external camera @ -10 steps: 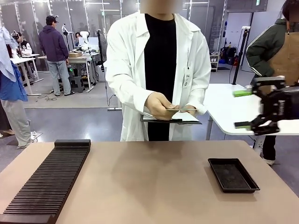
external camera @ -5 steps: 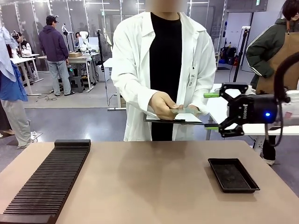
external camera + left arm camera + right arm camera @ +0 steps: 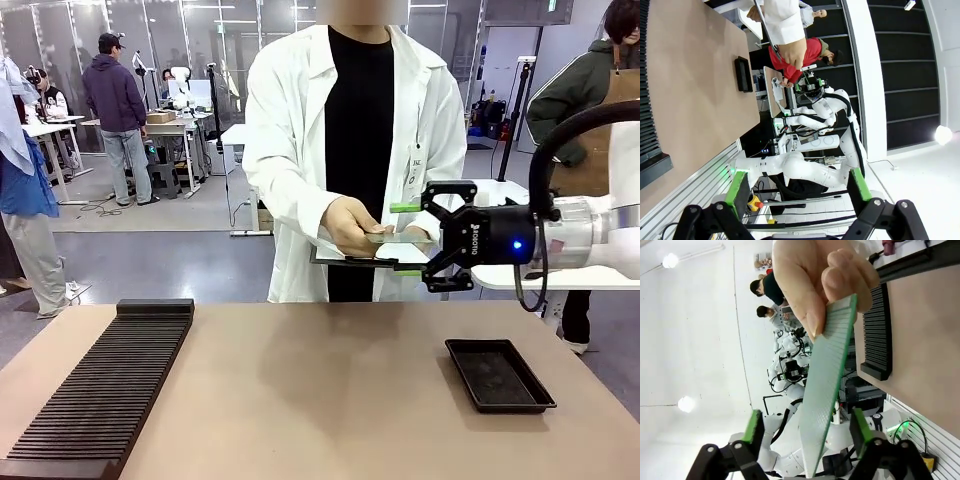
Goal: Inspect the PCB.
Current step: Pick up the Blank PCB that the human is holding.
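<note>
The PCB [image 3: 392, 238] lies flat, pinched in the person's hand [image 3: 345, 225] over a clipboard [image 3: 345, 259], beyond the table's [image 3: 320, 380] far edge. The right gripper [image 3: 406, 240], a second ago off to the right, now brackets the board, reaching in level with its jaws apart and pads clear of it. The tray [image 3: 480, 342] sits on the table's right side. The left gripper [image 3: 799, 184] stands wide open.

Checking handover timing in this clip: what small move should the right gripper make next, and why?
Probably close the jaws. The right gripper has its green pads either side of the thin green rectangular circuit board, not touching it, while the person's hand pinches its far end.
</note>
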Controlling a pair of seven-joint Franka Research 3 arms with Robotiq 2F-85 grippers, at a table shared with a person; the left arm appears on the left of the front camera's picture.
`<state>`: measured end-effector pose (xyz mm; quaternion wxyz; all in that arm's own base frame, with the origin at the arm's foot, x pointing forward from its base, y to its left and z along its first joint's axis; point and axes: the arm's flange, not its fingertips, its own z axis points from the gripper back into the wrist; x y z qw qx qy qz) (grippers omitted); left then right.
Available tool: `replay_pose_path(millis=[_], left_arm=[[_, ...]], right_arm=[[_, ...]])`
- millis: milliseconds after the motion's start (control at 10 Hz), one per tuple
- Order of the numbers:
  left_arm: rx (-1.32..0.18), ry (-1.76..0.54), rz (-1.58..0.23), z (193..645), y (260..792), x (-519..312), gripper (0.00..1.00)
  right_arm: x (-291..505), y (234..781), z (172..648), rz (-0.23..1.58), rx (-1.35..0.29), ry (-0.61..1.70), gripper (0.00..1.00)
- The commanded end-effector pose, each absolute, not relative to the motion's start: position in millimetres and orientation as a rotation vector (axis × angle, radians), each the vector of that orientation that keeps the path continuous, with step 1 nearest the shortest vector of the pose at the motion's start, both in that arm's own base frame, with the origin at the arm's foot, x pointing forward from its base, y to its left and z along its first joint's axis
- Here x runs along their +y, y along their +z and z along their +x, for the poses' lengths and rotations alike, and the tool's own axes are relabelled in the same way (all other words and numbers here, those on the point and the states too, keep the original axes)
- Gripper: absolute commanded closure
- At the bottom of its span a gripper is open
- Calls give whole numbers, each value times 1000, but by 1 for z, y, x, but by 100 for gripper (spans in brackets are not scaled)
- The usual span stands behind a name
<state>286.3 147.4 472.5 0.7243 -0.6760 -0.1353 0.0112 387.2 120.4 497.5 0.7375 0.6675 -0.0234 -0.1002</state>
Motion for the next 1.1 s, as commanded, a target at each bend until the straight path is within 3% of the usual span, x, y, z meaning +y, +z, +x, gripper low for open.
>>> replay_pose_path(millis=[0, 100, 400, 500, 1000], left_arm=[[-304, 21, -1495, 287, 473, 147, 0], [-304, 21, -1495, 287, 473, 147, 0], [-304, 21, -1495, 287, 473, 147, 0], [-304, 21, -1495, 287, 473, 147, 0], [-304, 21, -1495, 287, 473, 147, 0]], right_arm=[[127, 496, 396, 1485, -92, -204, 73], [128, 495, 396, 1492, -91, -208, 100], [133, 492, 396, 1498, -82, -211, 96], [133, 492, 396, 1497, -84, -210, 100], [131, 488, 393, 1499, -80, -211, 100]])
